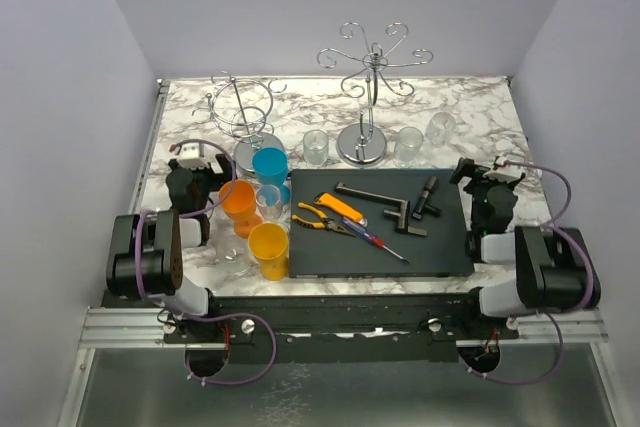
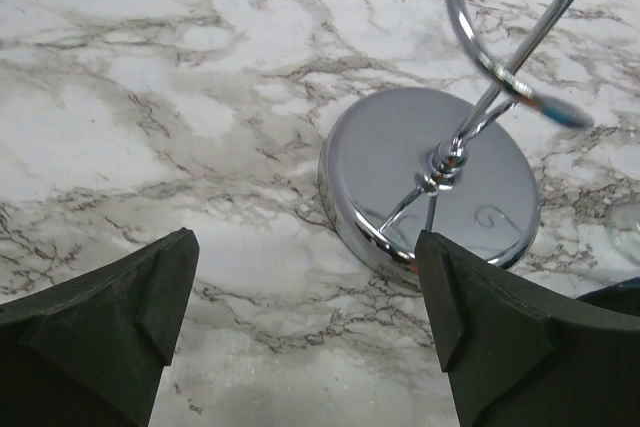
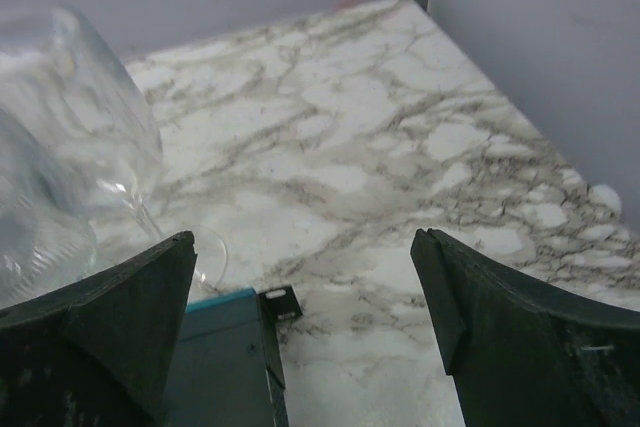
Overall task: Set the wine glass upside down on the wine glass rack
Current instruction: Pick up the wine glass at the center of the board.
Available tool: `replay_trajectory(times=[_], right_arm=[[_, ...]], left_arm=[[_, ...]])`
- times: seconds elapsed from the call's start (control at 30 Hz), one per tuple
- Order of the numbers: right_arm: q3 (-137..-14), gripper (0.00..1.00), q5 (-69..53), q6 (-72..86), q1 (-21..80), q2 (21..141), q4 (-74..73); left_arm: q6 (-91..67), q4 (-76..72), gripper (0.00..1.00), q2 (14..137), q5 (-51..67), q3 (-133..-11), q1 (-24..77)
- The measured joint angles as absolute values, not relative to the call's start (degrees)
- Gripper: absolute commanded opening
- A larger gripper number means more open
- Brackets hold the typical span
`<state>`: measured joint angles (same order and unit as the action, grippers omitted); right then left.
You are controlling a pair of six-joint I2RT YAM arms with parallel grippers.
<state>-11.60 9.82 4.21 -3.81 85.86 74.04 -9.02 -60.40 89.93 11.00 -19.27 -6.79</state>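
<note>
The tabletop is white marble veined grey, under a plain black mat. Left of the mat stand a blue cup, an orange cup and a yellow cup — all solid colours. Behind the mat, the wine glass rack is mirror chrome (the wine glass is clear, colourless).

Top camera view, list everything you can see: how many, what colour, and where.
Wine glass racks: two, chrome, back of table.
Clear glasses: about five, around the racks and cups.
Cups: three, blue, orange, yellow, left.
Mat: one, black, centre.
Hand tools: several, orange, yellow, red, black, on mat.
Left arm: one, black, near left, jaws open.
Right arm: one, black, near right, jaws open.
</note>
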Motion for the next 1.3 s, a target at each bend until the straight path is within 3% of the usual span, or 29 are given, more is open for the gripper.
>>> replay_trajectory(times=[0.2,0.37,0.57,1.03,1.13,1.3], right_arm=[[-18.4,1.0,19.8,14.6,-3.8,64.4,50.6],[-30.1,1.0,24.1,22.4,-3.8,59.0,29.6],[-38.7,1.0,18.2,24.3,-3.8,54.7,7.7],[-64.0,1.0,4.4,21.8,-1.6,58.3,-23.4],[-67.2,0.98,5.5,21.5,5.9,60.8,-26.8],[-68.0,0.85,9.8,22.3,21.6,64.8,-30.9]], left_arm=[[-9.2,-41.4,0.99,79.4,11.0,-29.9,-7.5],[-9.6,-21.3,0.99,74.3,11.0,-39.1,-8.4],[-10.1,0.1,0.99,68.7,11.9,-45.7,-10.7],[-9.8,33.6,0.99,69.6,15.6,-77.0,-11.2],[-9.8,37.2,0.99,71.7,17.2,-80.4,-11.2],[-9.8,42.9,0.99,74.0,19.1,-82.1,-11.2]])
